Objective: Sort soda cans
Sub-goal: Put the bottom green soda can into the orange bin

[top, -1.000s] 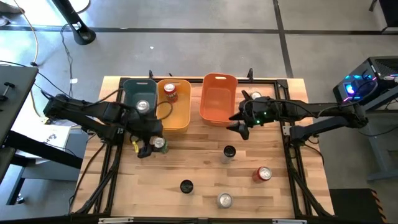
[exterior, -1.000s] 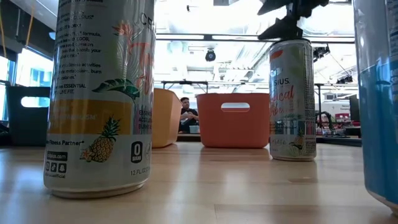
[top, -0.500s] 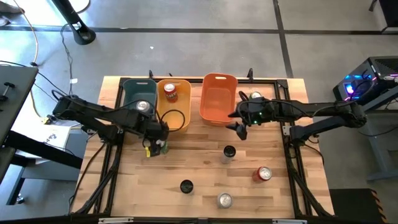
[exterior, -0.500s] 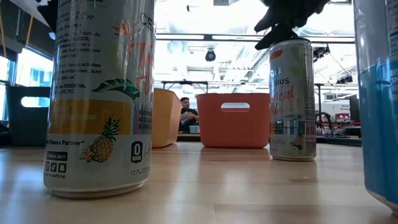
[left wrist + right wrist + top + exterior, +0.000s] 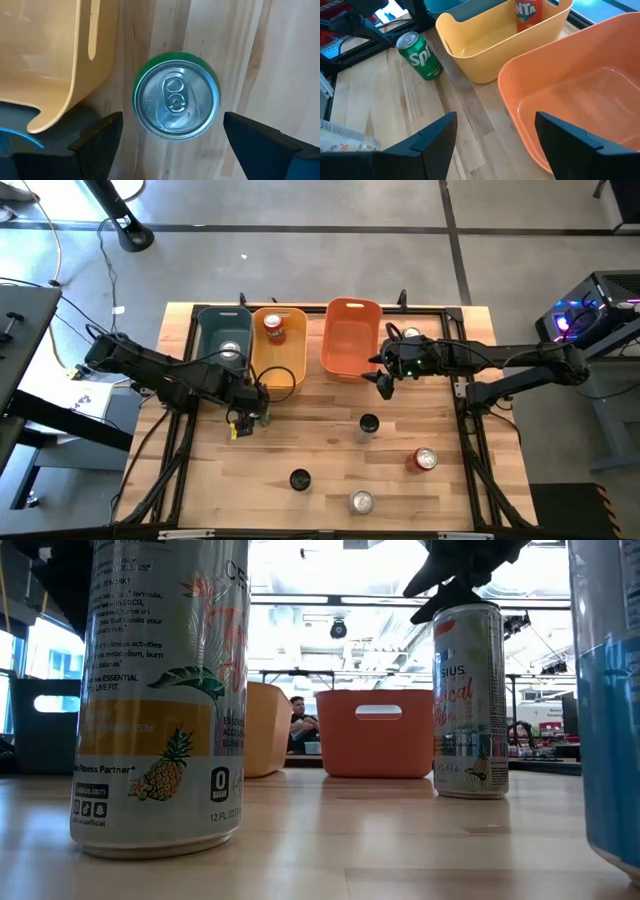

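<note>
Three bins line the far edge of the table [image 5: 440,490]: a teal bin [image 5: 207,330] with a silver-topped can [image 5: 229,350] inside, a yellow bin [image 5: 291,365] holding a red can [image 5: 272,326], and an orange bin [image 5: 350,340] with nothing showing in it. The widest open wood lies in the middle and along the near left of the table; the near right is dotted with a black can [image 5: 368,424], a second red can [image 5: 423,460], another black can [image 5: 299,478] and a silver can [image 5: 361,502] close to the near edge, while one more can [image 5: 411,335] stands near the far edge, right of the orange bin. The green can [image 5: 176,98] stands upright on the wood just beside the yellow bin's near corner, leaving little room on that side. Since half a second ago, the left gripper [image 5: 247,418] has shifted only slightly and hangs directly above this can; its jaws are spread wider than the can, one finger on each side, touching nothing. The right gripper [image 5: 385,383] has drawn a little nearer the orange bin's near right corner; its jaws are also parted and hold nothing, with the bin's rim just in front.
</note>
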